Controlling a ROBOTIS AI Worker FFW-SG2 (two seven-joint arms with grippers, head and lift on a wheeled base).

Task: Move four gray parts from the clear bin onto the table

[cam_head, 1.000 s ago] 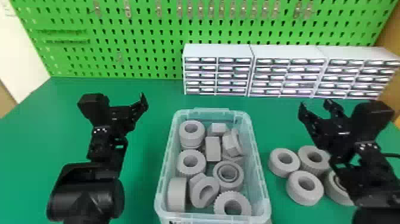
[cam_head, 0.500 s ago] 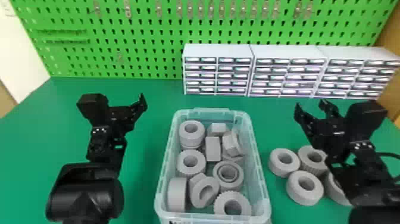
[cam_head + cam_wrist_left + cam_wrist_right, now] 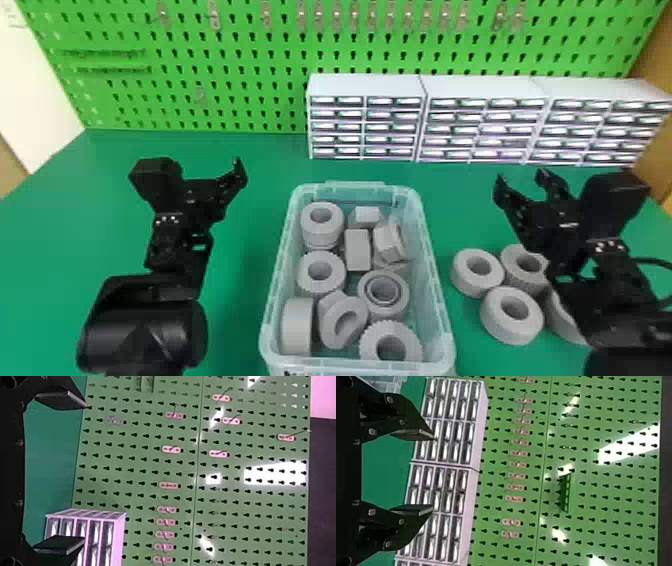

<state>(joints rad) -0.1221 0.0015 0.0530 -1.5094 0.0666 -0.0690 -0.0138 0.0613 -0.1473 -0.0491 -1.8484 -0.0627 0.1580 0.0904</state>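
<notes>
Our green desk [image 3: 235, 320] carries a clear bin [image 3: 360, 367] of gray parts [image 3: 357, 250].
Either side, our left gripper [image 3: 239, 172] and right gripper [image 3: 521, 179] have jaws spread, empty; four more parts [image 3: 505, 331] lie right of the bin.

One clear bin [image 3: 438, 280] holds at least nine gray parts [image 3: 358, 250], overlap hiding the exact count; four others [image 3: 492, 320] lie on one table [image 3: 240, 335]; there are three drawer cabinets [image 3: 367, 86], one pegboard [image 3: 240, 80], one left gripper [image 3: 240, 172] and one right gripper [image 3: 521, 179].
</notes>
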